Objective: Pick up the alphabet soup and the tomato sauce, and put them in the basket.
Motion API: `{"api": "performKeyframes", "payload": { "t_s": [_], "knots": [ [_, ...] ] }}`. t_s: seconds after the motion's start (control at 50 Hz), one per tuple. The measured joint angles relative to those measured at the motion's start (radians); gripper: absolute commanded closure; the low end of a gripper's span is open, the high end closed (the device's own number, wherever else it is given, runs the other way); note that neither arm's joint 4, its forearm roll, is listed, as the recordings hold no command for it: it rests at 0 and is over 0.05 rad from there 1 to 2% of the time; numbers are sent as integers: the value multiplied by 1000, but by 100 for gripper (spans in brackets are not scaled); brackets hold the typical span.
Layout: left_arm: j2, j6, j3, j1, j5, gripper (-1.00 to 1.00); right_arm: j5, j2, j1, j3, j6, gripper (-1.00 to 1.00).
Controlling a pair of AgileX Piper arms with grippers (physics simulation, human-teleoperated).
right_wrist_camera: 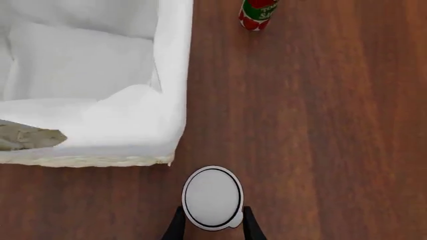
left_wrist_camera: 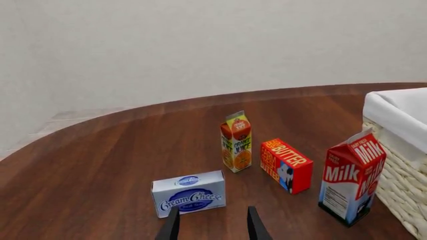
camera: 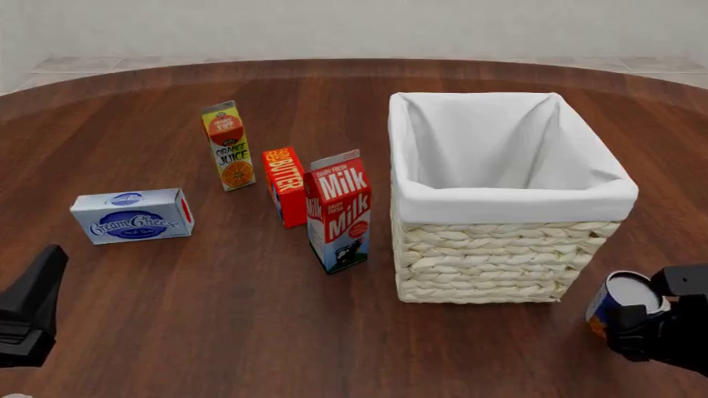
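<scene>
- Right gripper (right_wrist_camera: 211,225) clamps the alphabet soup (right_wrist_camera: 212,198), at the basket's (camera: 498,249) four o'clock.
- Left gripper (left_wrist_camera: 212,224) stands apart, holding nothing.
- One tomato sauce (right_wrist_camera: 257,14); four cartons and boxes.

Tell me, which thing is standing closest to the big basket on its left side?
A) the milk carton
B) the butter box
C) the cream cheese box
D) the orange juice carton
A: in the front view the milk carton stands right beside the basket, nearer than the butter box, the orange juice carton or the cream cheese box.
</scene>
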Motion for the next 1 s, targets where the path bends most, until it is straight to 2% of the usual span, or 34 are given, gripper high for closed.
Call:
{"api": "performKeyframes", "payload": {
  "t_s": [1.0],
  "knots": [
    [-29, 4, 0, -13, 20, -100, 208, -179, -92, -175, -28, 100]
  ]
}}
